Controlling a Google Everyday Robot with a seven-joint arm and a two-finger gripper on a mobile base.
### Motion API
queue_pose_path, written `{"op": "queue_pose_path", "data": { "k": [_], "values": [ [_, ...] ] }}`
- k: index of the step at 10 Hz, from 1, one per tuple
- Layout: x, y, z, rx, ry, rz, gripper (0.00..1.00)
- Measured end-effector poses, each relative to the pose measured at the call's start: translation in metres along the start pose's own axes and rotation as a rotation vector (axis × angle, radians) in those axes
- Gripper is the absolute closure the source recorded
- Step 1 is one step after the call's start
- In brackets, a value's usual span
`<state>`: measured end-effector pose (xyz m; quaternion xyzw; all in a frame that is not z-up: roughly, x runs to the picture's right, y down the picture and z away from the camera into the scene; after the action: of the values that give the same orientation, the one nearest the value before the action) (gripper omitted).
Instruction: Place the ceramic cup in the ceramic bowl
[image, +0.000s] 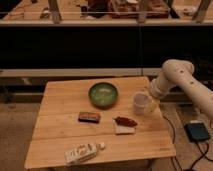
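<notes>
The ceramic cup (140, 103), small, plain and white, stands near the right edge of the wooden table (60, 135). My gripper (151, 104) is right beside it on its right, at the end of the white arm (175, 75) that reaches in from the right. The cup hides little of the gripper. The ceramic bowl (103, 94), dark green outside with a lighter glossy inside, sits on the table left of the cup, about one cup width away. The bowl holds nothing.
A brown bar (88, 117) lies at the table's middle. A red packet on a white napkin (125, 125) lies in front of the cup. A white-and-tan tube (83, 152) lies near the front edge. A dark device (198, 132) sits on the floor to the right.
</notes>
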<state>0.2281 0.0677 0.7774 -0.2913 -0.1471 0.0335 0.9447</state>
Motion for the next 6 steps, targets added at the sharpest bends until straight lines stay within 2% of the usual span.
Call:
{"op": "queue_pose_path", "data": {
  "k": [4,6],
  "values": [
    [-0.003,0.01,0.005,0.006,0.042,0.003,0.2],
    [-0.005,0.013,0.019,-0.015,0.038,0.004,0.2]
  ]
}}
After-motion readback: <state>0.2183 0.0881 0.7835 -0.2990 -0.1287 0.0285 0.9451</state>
